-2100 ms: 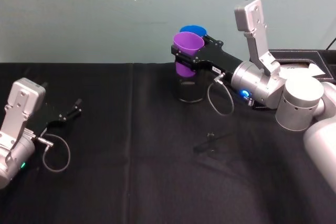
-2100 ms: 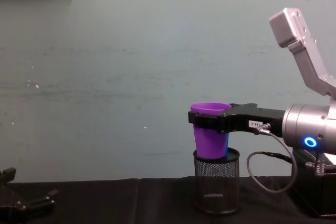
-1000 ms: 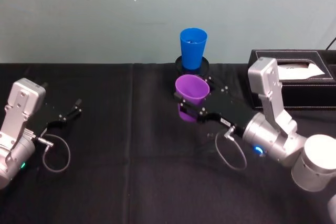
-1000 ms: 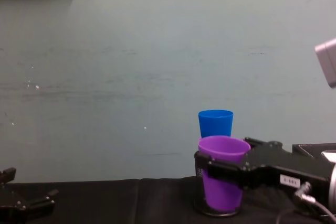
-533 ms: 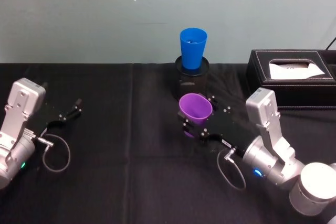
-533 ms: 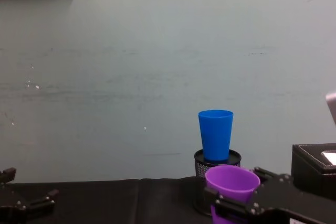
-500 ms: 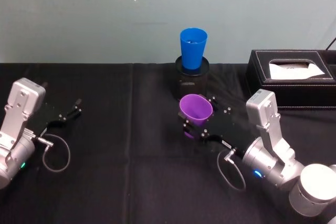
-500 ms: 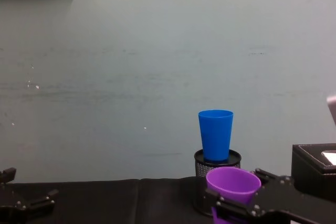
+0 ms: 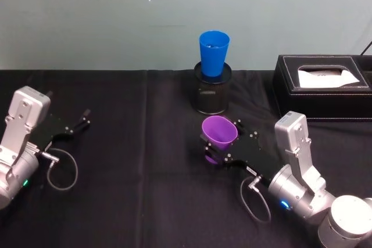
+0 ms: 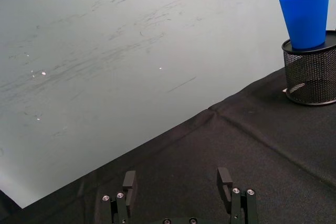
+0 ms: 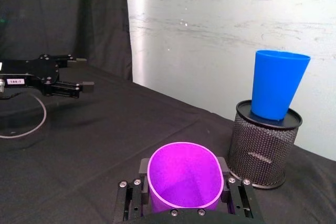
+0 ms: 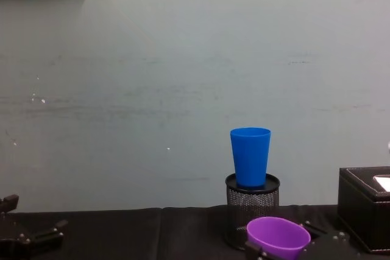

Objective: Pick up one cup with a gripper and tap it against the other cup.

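Note:
The purple cup (image 9: 220, 132) is upright in my right gripper (image 9: 220, 146), whose black fingers are shut on its sides, low over the black cloth in front of the mesh holder. In the right wrist view the purple cup (image 11: 185, 178) sits between the fingers (image 11: 142, 168). The blue cup (image 9: 213, 53) stands upright on top of the black mesh holder (image 9: 212, 96) at the table's back, well apart from the purple cup. From the chest, the blue cup (image 12: 250, 156) rises above the purple cup (image 12: 278, 237). My left gripper (image 9: 82, 121) rests open at the left.
A black tissue box (image 9: 323, 87) stands at the back right, beside the mesh holder. A black cloth (image 9: 139, 161) covers the table. A pale wall runs close behind the cups. A loose cable (image 9: 58, 169) loops by the left wrist.
My right gripper has carried the purple cup away from the blue cup, back toward me and lower. The blue cup stays on the mesh holder. The left arm has not moved.

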You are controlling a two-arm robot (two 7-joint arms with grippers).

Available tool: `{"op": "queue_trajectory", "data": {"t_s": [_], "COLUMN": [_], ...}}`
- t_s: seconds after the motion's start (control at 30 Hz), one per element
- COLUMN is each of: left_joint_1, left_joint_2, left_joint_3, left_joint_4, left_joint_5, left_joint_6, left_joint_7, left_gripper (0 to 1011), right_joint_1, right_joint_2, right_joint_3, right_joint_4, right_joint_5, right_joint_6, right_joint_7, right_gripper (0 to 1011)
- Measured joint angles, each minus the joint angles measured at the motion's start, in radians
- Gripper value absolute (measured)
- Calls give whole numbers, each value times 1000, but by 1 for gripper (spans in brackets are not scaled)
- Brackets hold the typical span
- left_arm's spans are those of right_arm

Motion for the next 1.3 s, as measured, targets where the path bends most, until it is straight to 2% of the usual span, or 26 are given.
{"op": "queue_trajectory", "data": {"t_s": [0.33, 0.6, 0.93, 1.3], "left_joint_1": [0, 0, 0, 0], "left_joint_2": [0, 0, 0, 0], "left_joint_3": [0, 0, 0, 0], "left_joint_4": [0, 0, 0, 0], "left_joint_5": [0, 0, 0, 0], "left_joint_6": [0, 0, 0, 0], "left_joint_7": [0, 0, 0, 0], "left_gripper": [1000, 1000, 1000, 1000], "right_joint_1": [-12, -9, -9, -9], "right_joint_2": [-14, -23, -22, -22], "right_joint_3": [11, 11, 10, 10], "right_joint_4": [13, 33, 32, 30], "right_joint_5": [-3, -24, -24, -23], "right_joint_6": [0, -2, -2, -2], "right_joint_7": [2, -2, -3, -3], "right_gripper": [732, 733, 733, 985]}}
